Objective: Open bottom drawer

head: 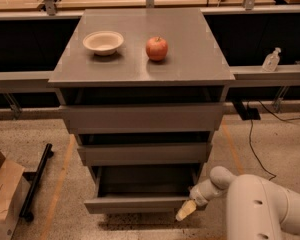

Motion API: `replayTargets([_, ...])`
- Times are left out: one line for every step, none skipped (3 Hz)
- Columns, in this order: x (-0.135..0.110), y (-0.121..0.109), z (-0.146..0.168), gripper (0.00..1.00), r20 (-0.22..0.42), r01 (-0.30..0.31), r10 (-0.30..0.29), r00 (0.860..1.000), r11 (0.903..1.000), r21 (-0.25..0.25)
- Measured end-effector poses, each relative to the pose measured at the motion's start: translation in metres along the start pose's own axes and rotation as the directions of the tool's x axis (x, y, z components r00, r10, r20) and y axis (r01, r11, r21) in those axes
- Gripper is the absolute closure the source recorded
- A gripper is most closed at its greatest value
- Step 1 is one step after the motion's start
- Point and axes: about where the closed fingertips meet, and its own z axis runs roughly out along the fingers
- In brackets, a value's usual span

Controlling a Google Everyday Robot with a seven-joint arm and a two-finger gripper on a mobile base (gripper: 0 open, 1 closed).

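The bottom drawer (135, 204) is the lowest and narrowest of three grey handleless fronts in the cabinet. It stands pulled out, and its dark grey box inside (145, 180) shows from above. My gripper (186, 210) is at the right end of the drawer's front panel, low near the floor, at the end of my white arm (260, 204) that reaches in from the lower right.
On the cabinet's grey top (190, 59) stand a white bowl (103, 42) and a red apple (157, 48). A cardboard box (2, 196) and a black bar (35, 181) lie on the floor at the left. A cable (252, 144) runs at the right.
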Motion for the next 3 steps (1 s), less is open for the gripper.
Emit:
replayTargets([0.02,0.027,0.006,0.0,-0.104,-0.048,0.041,0.994,0.9967,-0.066])
replayTargets([0.02,0.027,0.006,0.0,-0.105,-0.048,0.041,0.994,0.9967,-0.066])
replayTargets([0.041,0.053,0.006,0.0,-0.199,-0.101,0.076,0.977,0.9883,-0.115])
